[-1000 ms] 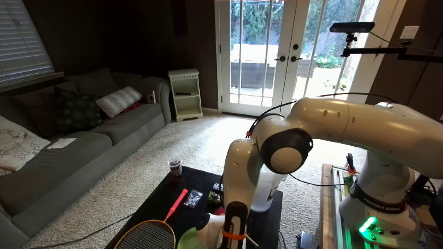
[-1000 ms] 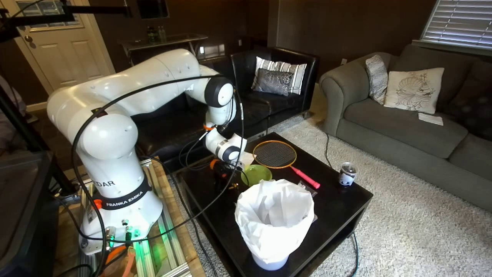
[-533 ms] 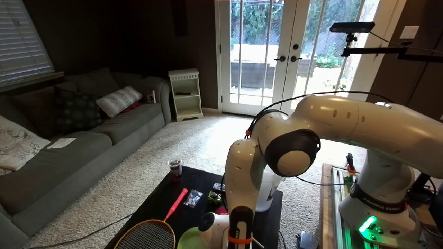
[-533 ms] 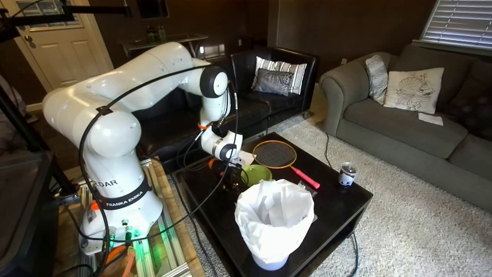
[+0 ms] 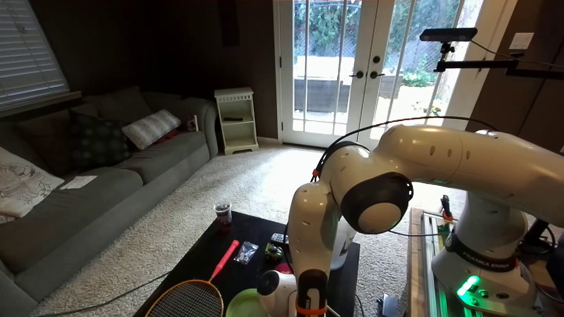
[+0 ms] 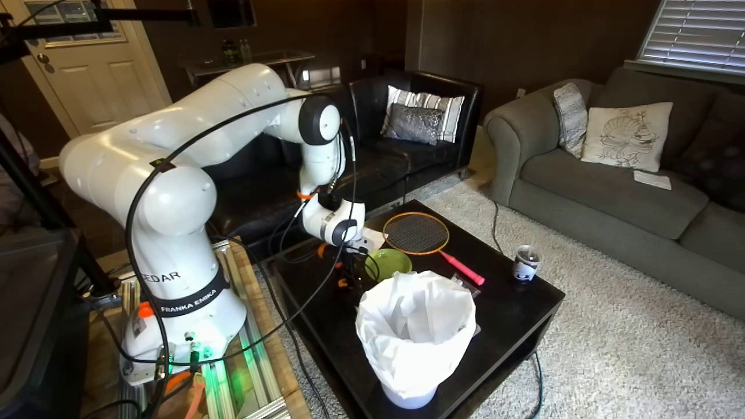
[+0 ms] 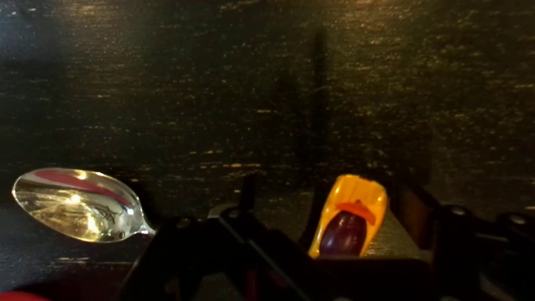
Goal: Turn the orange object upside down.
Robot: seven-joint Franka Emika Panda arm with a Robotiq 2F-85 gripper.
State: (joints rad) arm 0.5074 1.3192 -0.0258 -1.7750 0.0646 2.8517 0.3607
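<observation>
The orange object (image 7: pixel 355 192) is small and rounded, yellow-orange with a dark purple oval and a red-orange stripe on its upper face. In the wrist view it sits over the dark table between the two fingers; its lower end is hidden behind a dark gripper part. My gripper (image 7: pixel 327 196) is open, with one finger to each side of it and a gap on the left. In an exterior view the dark gripper (image 6: pixel 349 270) is low over the table beside the green bowl, with a small patch of the orange object (image 6: pixel 343 283) at its tips. Elsewhere the arm hides it.
A spoon (image 7: pixel 79 205) and a red item (image 7: pixel 21 296) lie left of the jaws. The green bowl (image 6: pixel 391 261), racket (image 6: pixel 416 234) and white bag-lined bin (image 6: pixel 416 343) stand close by on the dark table. A cup (image 6: pixel 525 263) is at the far corner.
The arm has drawn back a little toward its base, rightward in one exterior picture and leftward in the other. More of the small items behind it shows. The gripper stays low.
</observation>
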